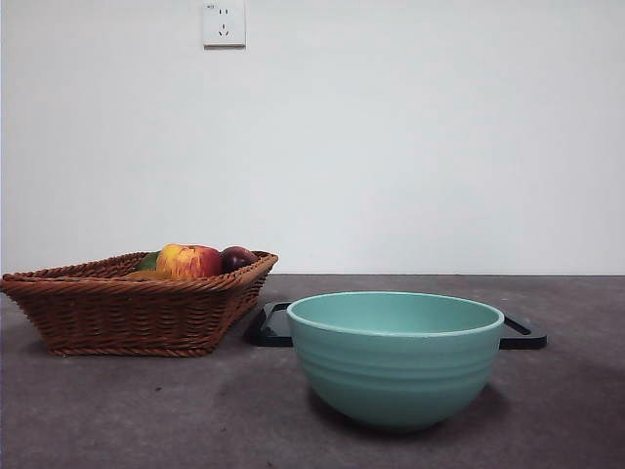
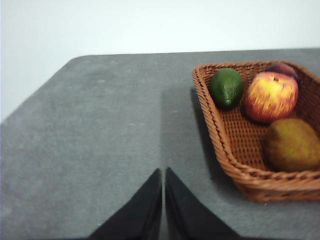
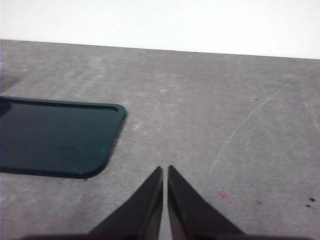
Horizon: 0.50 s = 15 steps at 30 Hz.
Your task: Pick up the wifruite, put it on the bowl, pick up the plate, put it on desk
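Observation:
The brown wifruite [image 2: 292, 145] lies in a wicker basket [image 2: 227, 150], at the corner nearest my left gripper [image 2: 163, 172]. That gripper is shut and empty, hovering over bare desk [image 2: 100, 140] beside the basket. In the front view the mint-green bowl [image 1: 395, 357] stands near the front on the desk [image 1: 117, 410], empty as far as I can see. A flat dark plate [image 1: 522, 332] lies right behind it. My right gripper [image 3: 165, 170] is shut on nothing, above the desk beside the dark green plate [image 3: 55, 135].
The basket [image 1: 127, 308] sits at the left of the desk, holding a red-yellow apple [image 2: 271, 96], a green avocado [image 2: 226, 87] and a dark purple fruit [image 1: 237, 258]. A white wall with a socket [image 1: 224, 23] closes the back.

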Motion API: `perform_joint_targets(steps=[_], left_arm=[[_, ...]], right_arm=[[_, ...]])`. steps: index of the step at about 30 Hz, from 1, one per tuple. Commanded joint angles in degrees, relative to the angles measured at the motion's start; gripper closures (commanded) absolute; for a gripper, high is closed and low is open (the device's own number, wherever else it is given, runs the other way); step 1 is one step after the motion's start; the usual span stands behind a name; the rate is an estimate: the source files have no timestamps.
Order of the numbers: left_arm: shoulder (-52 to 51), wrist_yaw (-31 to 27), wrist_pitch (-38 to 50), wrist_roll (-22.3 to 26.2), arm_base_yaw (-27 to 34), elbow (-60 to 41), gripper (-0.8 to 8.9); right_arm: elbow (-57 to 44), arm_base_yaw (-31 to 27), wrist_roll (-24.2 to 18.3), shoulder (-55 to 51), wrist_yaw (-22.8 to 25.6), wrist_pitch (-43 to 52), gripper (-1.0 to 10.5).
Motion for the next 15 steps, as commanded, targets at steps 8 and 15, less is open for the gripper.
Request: perform_joint_targets(steps=[8,15], left_arm=[[-0.1,-0.1,-0.5,-15.2,0.2,-1.2,8.05],[-0.1,0.0,-0.5,-24.4,0.2,0.1,8.05]], right_arm=[[-0.2,0.0,10.1,-0.2,-1.8,0.7,9.4],[0.0,0.0,12.6,-0.2,-2.0,0.8,9.4]])
